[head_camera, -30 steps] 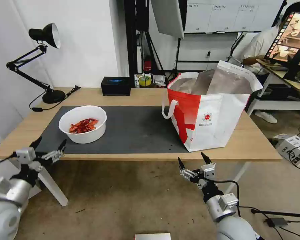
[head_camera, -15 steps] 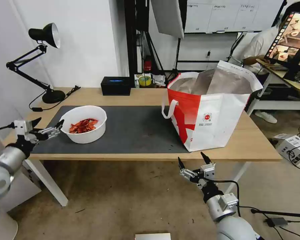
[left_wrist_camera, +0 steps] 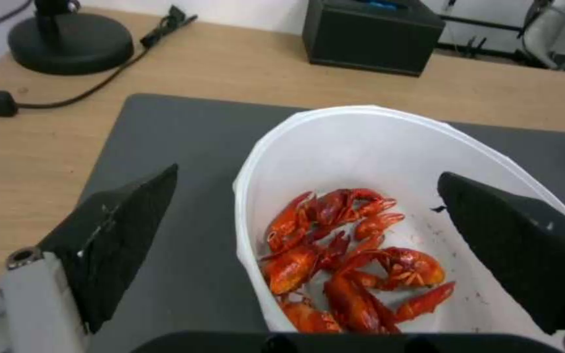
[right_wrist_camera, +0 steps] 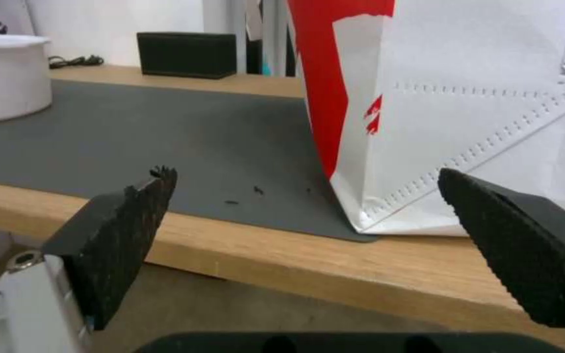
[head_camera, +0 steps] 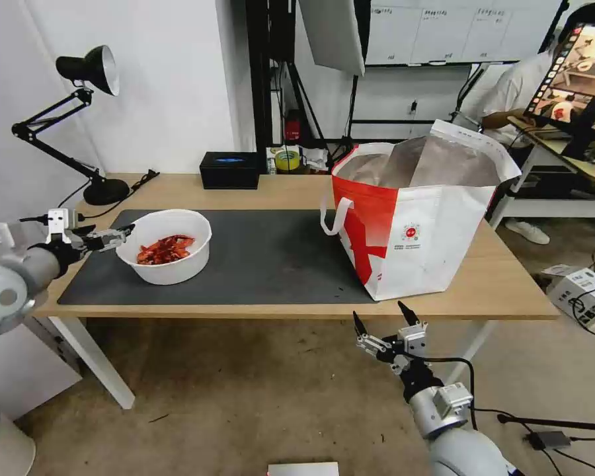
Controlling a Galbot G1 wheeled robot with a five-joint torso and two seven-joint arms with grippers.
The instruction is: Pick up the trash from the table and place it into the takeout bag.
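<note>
One white bowl [head_camera: 164, 246] of red crayfish shells [left_wrist_camera: 345, 255] sits on left of grey mat [head_camera: 258, 258], on wooden surface [head_camera: 489, 277]. One takeout bag [head_camera: 413, 211] stands right. Left tool [head_camera: 116, 237] spread, straddling bowl's left rim. Right tool [head_camera: 382, 319] spread, in front of near edge.

Head view: we look forward and down from standing height, the whole desk [head_camera: 277, 192] mid-frame, floor below.

Left wrist view: we look forward and slightly down and very near, between the left end effector [left_wrist_camera: 309, 235] fingers, onto the bowl [left_wrist_camera: 374, 147].

Right wrist view: we look level from just above the desk's front edge, near the takeout bag [right_wrist_camera: 466, 98].

Shared: all three views show the grey mat [head_camera: 271, 258], the bowl and the black box [head_camera: 229, 170].
</note>
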